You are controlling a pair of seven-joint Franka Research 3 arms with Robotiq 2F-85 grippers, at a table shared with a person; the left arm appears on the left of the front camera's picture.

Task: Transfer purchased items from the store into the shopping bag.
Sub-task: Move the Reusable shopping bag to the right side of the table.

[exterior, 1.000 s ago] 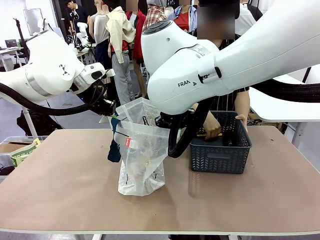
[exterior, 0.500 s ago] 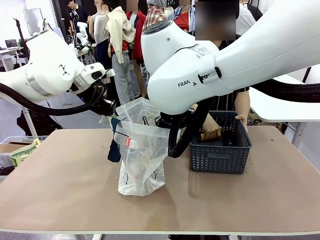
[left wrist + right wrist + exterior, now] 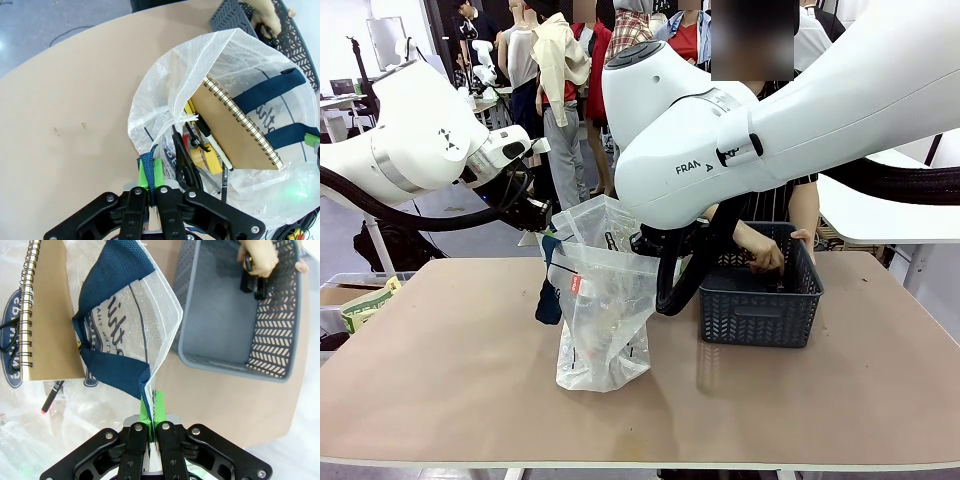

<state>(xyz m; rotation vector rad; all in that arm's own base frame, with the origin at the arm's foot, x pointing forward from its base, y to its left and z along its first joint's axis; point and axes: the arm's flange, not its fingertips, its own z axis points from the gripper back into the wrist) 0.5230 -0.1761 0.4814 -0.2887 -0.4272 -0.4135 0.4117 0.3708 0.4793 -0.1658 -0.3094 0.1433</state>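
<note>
The shopping bag (image 3: 605, 310) is crinkly translucent plastic, the basket (image 3: 760, 322) matt plastic, the table (image 3: 440, 350) smooth, matt.

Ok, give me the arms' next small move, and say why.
Probably just hold position. The left tool and right tool are each shut on opposite rims of the shopping bag, spreading its mouth, and the person's hand is in the basket gripping a dark item, likely bound for the bag.
</note>
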